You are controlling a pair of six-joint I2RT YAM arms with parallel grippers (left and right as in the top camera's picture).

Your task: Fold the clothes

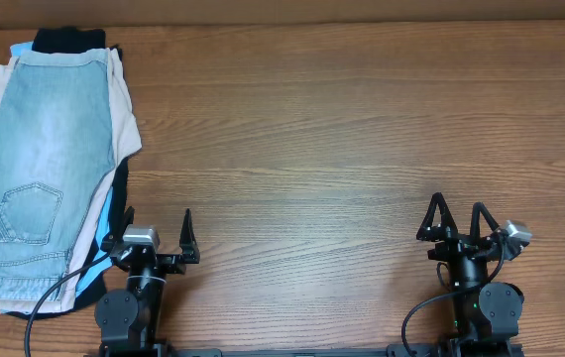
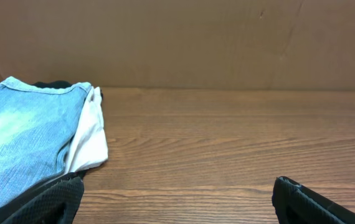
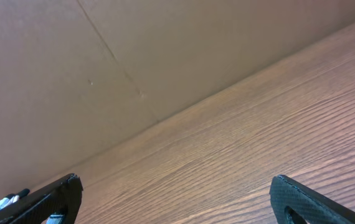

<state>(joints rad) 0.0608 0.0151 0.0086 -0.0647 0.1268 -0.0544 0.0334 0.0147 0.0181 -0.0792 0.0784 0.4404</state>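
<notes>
L tool (image 1: 158,218), R tool (image 1: 457,206) sit raised, jaws wide.

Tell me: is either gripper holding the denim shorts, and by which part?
Nothing is held. The left gripper and right gripper are open and empty; the denim shorts lie on the clothes pile.

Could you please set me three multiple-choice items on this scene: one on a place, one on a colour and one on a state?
1. Where do the denim shorts lie? A) the table, left end B) table's middle C) table's right end
2. What colour is the cloth directly under them? A) red B) cream C) green
3. How are the left gripper and right gripper? A) shut on the shorts B) open, empty C) shut, empty
Answers: 1 A, they lie far left overhead; 2 B, cream edge beside the denim; 3 B, fingers apart, nothing between them.
</notes>
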